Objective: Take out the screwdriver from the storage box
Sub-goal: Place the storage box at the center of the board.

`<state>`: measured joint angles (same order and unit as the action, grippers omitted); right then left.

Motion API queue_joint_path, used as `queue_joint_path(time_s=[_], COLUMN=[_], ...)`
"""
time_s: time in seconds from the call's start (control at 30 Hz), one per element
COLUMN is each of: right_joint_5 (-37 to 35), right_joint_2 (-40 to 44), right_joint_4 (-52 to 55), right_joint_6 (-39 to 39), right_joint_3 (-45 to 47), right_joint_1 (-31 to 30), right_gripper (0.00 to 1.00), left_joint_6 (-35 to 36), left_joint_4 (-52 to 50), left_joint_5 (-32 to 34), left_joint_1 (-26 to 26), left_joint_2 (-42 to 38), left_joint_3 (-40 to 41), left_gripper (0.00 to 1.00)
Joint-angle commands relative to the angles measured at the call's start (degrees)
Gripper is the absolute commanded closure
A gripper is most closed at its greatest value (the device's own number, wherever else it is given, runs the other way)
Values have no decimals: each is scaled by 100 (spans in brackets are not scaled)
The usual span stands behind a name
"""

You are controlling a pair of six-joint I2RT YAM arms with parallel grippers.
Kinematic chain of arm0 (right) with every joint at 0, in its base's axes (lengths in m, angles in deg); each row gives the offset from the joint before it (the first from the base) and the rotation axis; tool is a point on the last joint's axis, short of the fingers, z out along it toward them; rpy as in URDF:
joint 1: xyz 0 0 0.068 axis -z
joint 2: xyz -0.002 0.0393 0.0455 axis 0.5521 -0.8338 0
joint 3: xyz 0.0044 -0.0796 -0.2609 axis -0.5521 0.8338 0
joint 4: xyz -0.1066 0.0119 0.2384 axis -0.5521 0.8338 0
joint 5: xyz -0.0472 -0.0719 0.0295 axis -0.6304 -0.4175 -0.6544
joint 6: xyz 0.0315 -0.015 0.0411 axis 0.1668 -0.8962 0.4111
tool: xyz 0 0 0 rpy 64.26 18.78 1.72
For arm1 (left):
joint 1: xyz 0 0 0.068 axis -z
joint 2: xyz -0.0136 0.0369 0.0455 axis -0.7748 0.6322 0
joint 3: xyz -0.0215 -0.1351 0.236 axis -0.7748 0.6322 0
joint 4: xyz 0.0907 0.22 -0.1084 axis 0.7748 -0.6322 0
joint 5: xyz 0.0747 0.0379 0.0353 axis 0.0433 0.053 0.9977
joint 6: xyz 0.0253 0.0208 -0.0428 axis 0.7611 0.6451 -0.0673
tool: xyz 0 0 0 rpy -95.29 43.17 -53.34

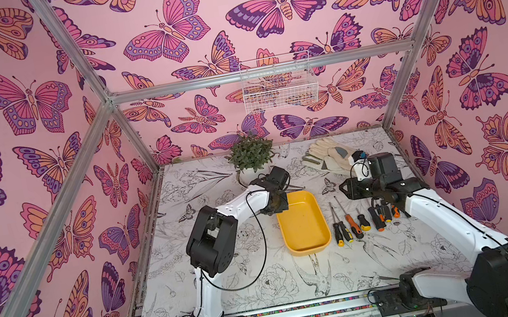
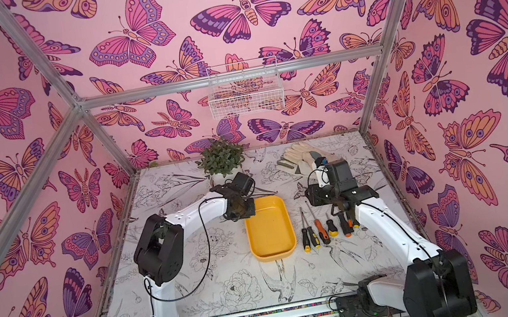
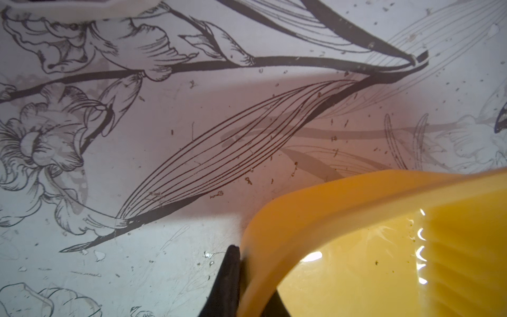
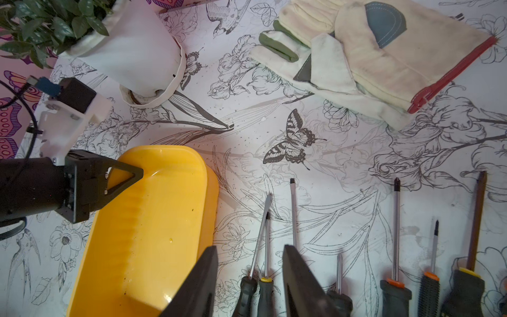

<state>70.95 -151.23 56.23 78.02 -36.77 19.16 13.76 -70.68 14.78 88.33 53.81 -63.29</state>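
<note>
storage box (image 1: 303, 224) looks empty, screwdrivers (image 1: 354, 226) lined up on table just right of it. left gripper (image 4: 138, 173) clamped on box's far-left rim. right gripper (image 4: 249, 252) jaws apart, empty, over row. unloading seems done; next probably let go of rim, back off.

The storage box (image 4: 153, 219) at the left gripper (image 4: 138, 172) tip is smooth yellow plastic, glossy enough to throw highlights. That tool and the right gripper (image 4: 249, 248) look like matt black plastic. Under the right one, the screwdrivers (image 4: 395, 295) have bright metal shanks and dull rubbery handles, one ribbed. Beyond them the gloves (image 4: 384, 55) are matt, coarse cloth. The table (image 3: 137, 260) cover is printed, scuffed and flecked.
</note>
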Motion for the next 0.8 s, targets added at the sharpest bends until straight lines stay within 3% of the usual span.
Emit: queue_joint_path(time_s=[0.0, 0.2, 0.3, 0.43, 0.5, 0.53, 0.67, 0.77], right_joint_5=[129, 53, -41, -271, -405, -495, -924, -1349], right_joint_2=[118, 157, 133, 104, 82, 85, 233, 425], right_joint_4=[-83, -109, -117, -182, -172, -195, -353, -539], right_joint_6=[-145, -169, -205, -249, -281, -299, -321, -286], right_joint_3=[20, 113, 134, 197, 211, 236, 424, 602], right_joint_1=[-34, -38, -34, -28, -26, -24, -24, -16], right_gripper=[56, 55, 52, 40, 24, 0, 1, 1], left_joint_6=[-48, -82, -51, 84, 173, 205, 394, 560], left_joint_4=[-288, -304, -309, -311, -314, -306, -141, 329], left_joint_5=[20, 54, 151, 405, 513, 573, 1137, 1939], left_joint_1=[26, 25, 36, 35, 35, 35, 58, 55], left_joint_2=[110, -24, -254, -836, -1221, -1452, -2480, -3450], left_joint_3=[-78, -14, 106, 411, 586, 702, 1221, 1880], left_gripper=[80, 67, 56, 39, 31, 27, 18, 3])
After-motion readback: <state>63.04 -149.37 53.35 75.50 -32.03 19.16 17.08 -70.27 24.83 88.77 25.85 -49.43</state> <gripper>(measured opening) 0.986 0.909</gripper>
